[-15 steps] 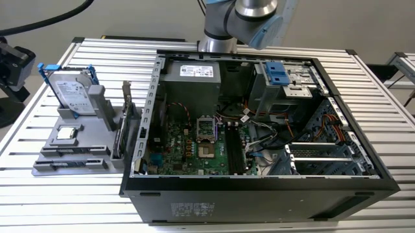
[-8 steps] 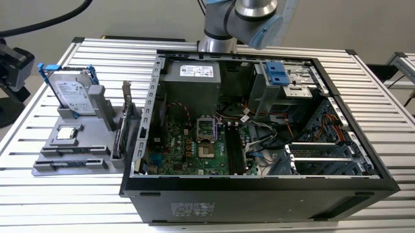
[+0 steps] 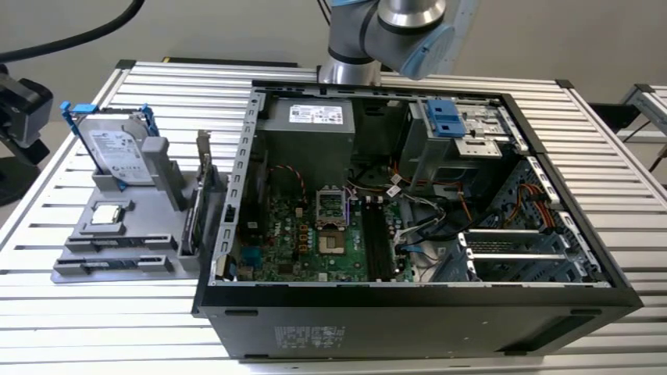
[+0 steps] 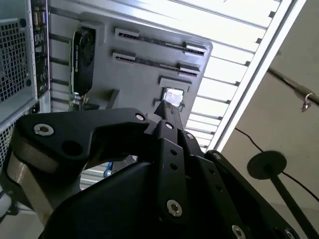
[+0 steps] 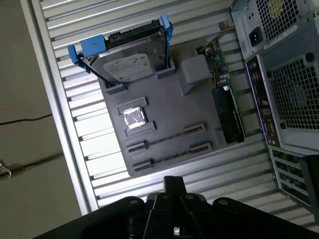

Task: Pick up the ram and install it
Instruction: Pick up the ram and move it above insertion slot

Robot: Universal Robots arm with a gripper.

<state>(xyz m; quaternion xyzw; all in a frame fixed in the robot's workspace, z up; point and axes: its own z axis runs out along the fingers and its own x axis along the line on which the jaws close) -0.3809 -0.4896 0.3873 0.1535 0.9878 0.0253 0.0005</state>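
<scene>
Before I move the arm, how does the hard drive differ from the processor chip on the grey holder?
The hard drive stands on edge, leaning in its cradle; the processor chip lies flat in a square recess. The hard drive is far larger, with blue rails; the processor chip has none. Both are silvery and sit on the grey holder.
</scene>
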